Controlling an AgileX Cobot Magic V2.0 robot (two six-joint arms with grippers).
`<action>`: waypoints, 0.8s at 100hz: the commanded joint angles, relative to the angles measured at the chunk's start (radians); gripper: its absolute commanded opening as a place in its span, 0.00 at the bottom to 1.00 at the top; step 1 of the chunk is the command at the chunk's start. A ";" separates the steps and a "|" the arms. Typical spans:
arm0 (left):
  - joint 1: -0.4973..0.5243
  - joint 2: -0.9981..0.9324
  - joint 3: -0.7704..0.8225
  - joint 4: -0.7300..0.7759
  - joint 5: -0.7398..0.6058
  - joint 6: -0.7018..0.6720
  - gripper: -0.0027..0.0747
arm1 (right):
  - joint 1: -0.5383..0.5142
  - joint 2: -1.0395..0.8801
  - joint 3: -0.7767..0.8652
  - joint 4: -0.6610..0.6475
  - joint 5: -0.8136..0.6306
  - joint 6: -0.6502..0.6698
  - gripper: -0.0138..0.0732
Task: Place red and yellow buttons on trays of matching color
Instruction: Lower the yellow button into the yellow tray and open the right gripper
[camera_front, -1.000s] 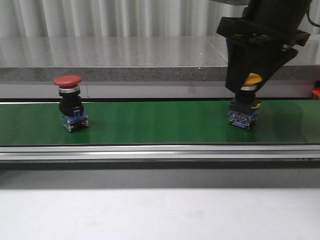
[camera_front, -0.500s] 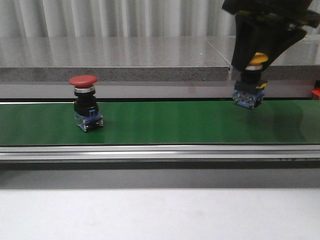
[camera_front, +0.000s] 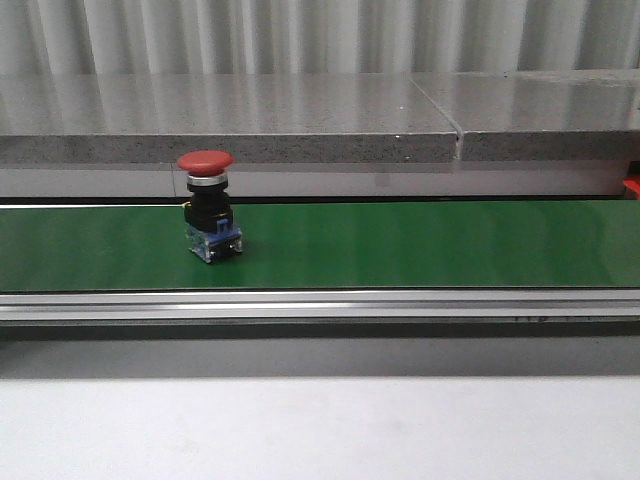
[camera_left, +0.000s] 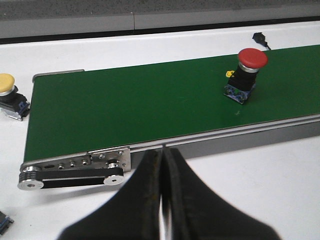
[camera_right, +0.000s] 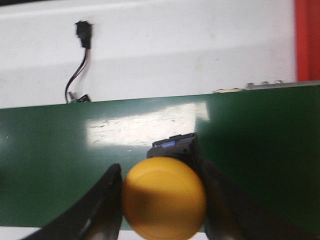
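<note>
Right pincer (camera_right: 162, 200): clamped on the yellow button (camera_right: 164, 197), one finger (camera_right: 107, 200) against each side of the dome cap; the button's dark base with blue trim juts out beyond the cap. Held above the green conveyor belt (camera_right: 50, 165). Beyond the belt's far edge from this pincer: white counter (camera_right: 175, 55), a loose black cable (camera_right: 80, 55), and a strip of red tray (camera_right: 306, 40) off to one side.

Left pincer (camera_left: 161, 190): fingers pressed together, nothing between them, poised over the white counter just short of the belt's near rail.

Red button (camera_left: 245, 75): upright on the belt, well ahead of the left pincer.

Second yellow button (camera_left: 9, 95): on the counter just beyond the belt's roller end.
</note>
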 joint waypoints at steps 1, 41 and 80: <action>-0.007 0.011 -0.024 -0.014 -0.066 -0.002 0.01 | -0.073 -0.054 -0.006 0.015 -0.032 0.016 0.36; -0.007 0.011 -0.024 -0.014 -0.066 -0.002 0.01 | -0.407 -0.055 0.108 0.013 -0.153 0.132 0.36; -0.007 0.011 -0.024 -0.014 -0.066 -0.002 0.01 | -0.568 -0.055 0.333 0.013 -0.444 0.209 0.36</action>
